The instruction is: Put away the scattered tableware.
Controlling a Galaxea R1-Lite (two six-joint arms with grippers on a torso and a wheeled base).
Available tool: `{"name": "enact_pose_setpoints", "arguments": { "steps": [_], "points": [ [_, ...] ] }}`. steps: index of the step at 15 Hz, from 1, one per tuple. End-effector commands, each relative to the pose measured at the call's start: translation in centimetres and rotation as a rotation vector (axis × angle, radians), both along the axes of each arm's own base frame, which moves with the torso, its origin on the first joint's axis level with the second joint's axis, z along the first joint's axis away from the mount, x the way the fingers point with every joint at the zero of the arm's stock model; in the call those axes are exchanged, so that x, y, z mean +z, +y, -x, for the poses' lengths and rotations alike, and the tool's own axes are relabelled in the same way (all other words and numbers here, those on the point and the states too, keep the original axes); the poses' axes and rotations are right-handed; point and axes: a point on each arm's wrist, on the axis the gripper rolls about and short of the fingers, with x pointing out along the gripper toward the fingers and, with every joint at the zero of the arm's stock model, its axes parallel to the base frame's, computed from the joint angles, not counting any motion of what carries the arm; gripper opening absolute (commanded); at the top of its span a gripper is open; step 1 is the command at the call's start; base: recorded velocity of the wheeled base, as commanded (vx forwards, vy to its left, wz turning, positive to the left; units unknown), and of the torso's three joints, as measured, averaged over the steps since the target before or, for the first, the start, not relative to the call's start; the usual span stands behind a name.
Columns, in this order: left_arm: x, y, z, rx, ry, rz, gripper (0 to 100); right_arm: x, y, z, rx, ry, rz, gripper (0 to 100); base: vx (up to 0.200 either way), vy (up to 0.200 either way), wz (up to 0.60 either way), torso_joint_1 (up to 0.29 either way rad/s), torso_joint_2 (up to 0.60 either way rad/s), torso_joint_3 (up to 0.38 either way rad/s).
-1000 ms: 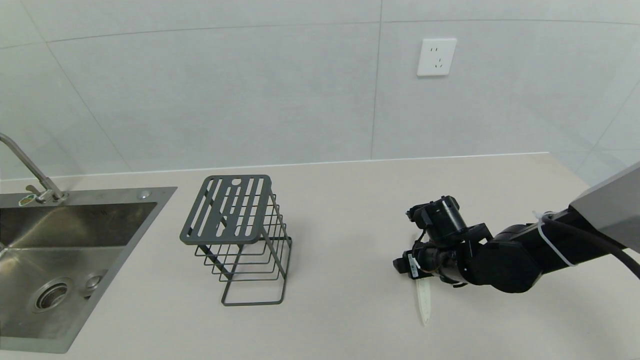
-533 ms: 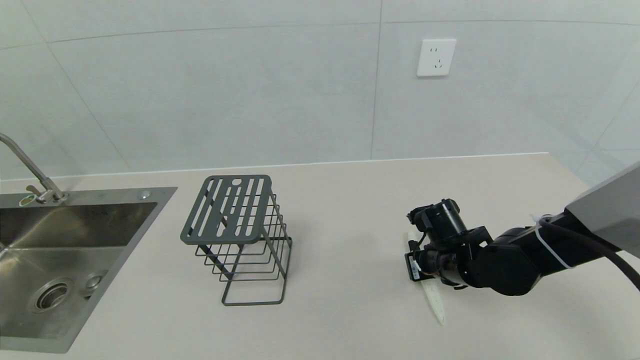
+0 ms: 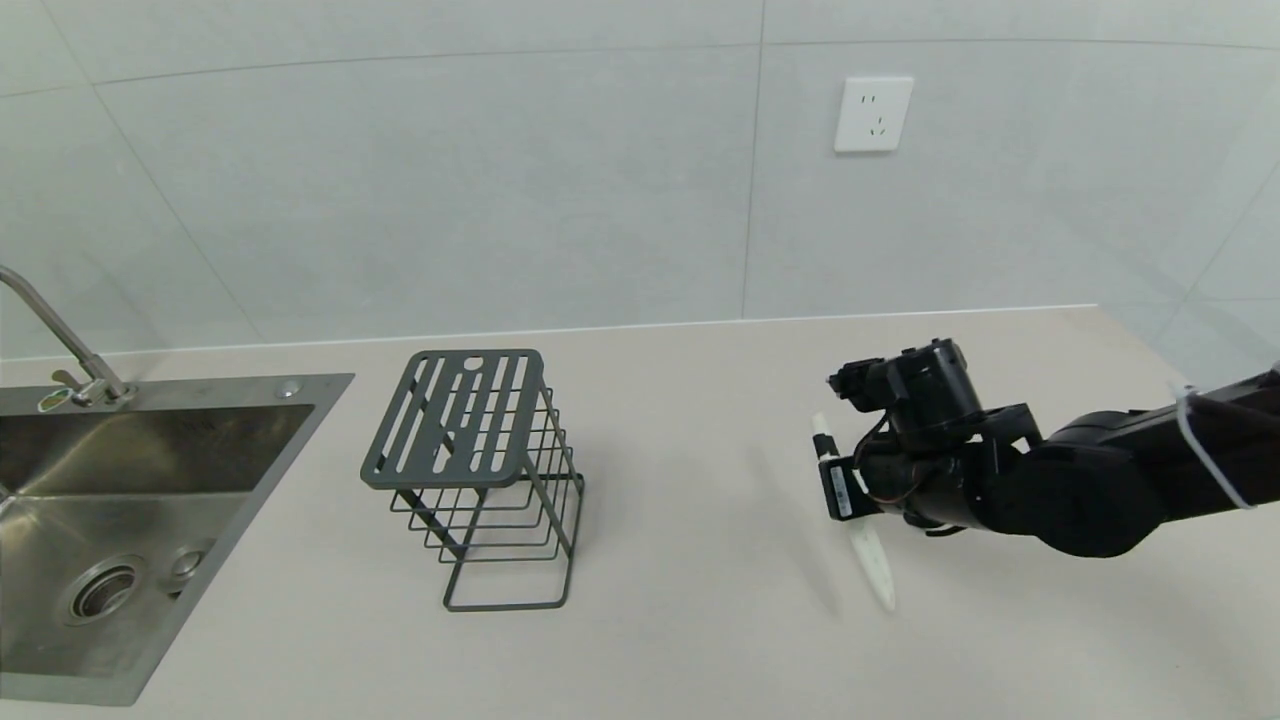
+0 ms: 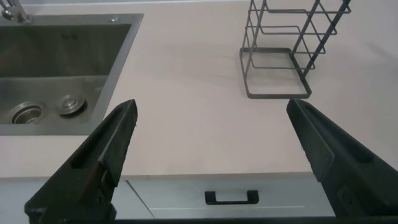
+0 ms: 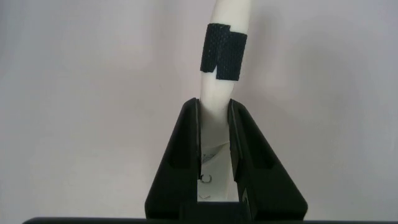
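My right gripper (image 3: 848, 486) is shut on a white knife (image 3: 872, 560), held above the counter right of the rack with the blade slanting down toward the front. In the right wrist view the gripper (image 5: 215, 134) clamps the white handle (image 5: 227, 25), which carries a black tape patch. The dark wire knife rack (image 3: 470, 470) with a slotted top stands mid-counter. My left gripper (image 4: 211, 134) hangs open over the counter's front edge, nothing between its fingers (image 4: 106, 155).
A steel sink (image 3: 120, 520) with a faucet (image 3: 60, 345) fills the left end of the beige counter (image 3: 700, 620). A drawer handle (image 4: 231, 198) sits below the counter edge. A wall socket (image 3: 873, 113) is behind.
My right gripper has lifted the knife off the counter and drawn slightly back and right; the blade now tilts down, clear of the surface.
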Motion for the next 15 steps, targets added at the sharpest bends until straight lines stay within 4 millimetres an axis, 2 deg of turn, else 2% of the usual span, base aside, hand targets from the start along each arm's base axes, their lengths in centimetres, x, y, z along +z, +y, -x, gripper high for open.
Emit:
{"name": "enact_pose_setpoints", "arguments": {
  "steps": [1, 2, 3, 4, 5, 6, 7, 10, 12, 15],
  "points": [
    [0.5, 0.0, 0.0, -0.001, -0.044, -0.005, 100, 4.9, -1.5, 2.9, 0.088, -0.127, -0.067, 0, 0.0, 0.0, 0.0, 0.0, 0.0, 0.0],
    [0.5, 0.0, 0.0, -0.001, -0.048, -0.007, 100, 5.0, -1.5, 3.0, 0.091, -0.13, -0.067, 0, 0.0, 0.0, 0.0, 0.0, 0.0, 0.0],
    [2.3, -0.1, 0.3, -0.038, -0.225, -0.034, 100, 5.6, -2.4, 4.6, 0.189, -0.204, -0.045, 0, 0.0, 0.0, 0.0, 0.0, 0.0, 0.0],
    [3.3, -0.2, 0.6, -0.096, -0.296, -0.032, 100, 5.8, -2.9, 5.6, 0.251, -0.262, -0.036, 0, 0.0, 0.0, 0.0, 0.0, 0.0, 0.0],
    [4.0, -0.3, 0.9, -0.128, -0.312, -0.02, 100, 5.9, -3.2, 6.1, 0.278, -0.29, -0.031, 0, 0.0, 0.0, 0.0, 0.0, 0.0, 0.0],
    [5.5, -0.4, 1.1, -0.179, -0.294, -0.015, 100, 6.3, -3.6, 6.9, 0.335, -0.35, -0.026, 0, 0.0, 0.0, 0.0, 0.0, 0.0, 0.0],
    [8.0, -0.4, 0.8, -0.275, -0.257, -0.018, 100, 6.7, -3.9, 7.6, 0.402, -0.401, -0.022, 0, 0.0, 0.0, 0.0, 0.0, 0.0, 0.0],
    [12.8, -0.7, -1.3, -0.471, -0.213, -0.021, 100, 7.5, -4.2, 8.6, 0.533, -0.478, 0.004, 0, 0.0, 0.0, 0.0, 0.0, 0.0, 0.0],
    [14.7, -1.0, -2.8, -0.589, -0.225, -0.047, 100, 8.1, -4.3, 8.9, 0.598, -0.522, 0.02, 0, 0.0, 0.0, 0.0, 0.0, 0.0, 0.0],
    [15.8, -1.7, -4.9, -0.724, -0.236, -0.092, 100, 9.0, -4.4, 9.2, 0.649, -0.594, 0.071, 0, 0.0, 0.0, 0.0, 0.0, 0.0, 0.0]
  ]
}}
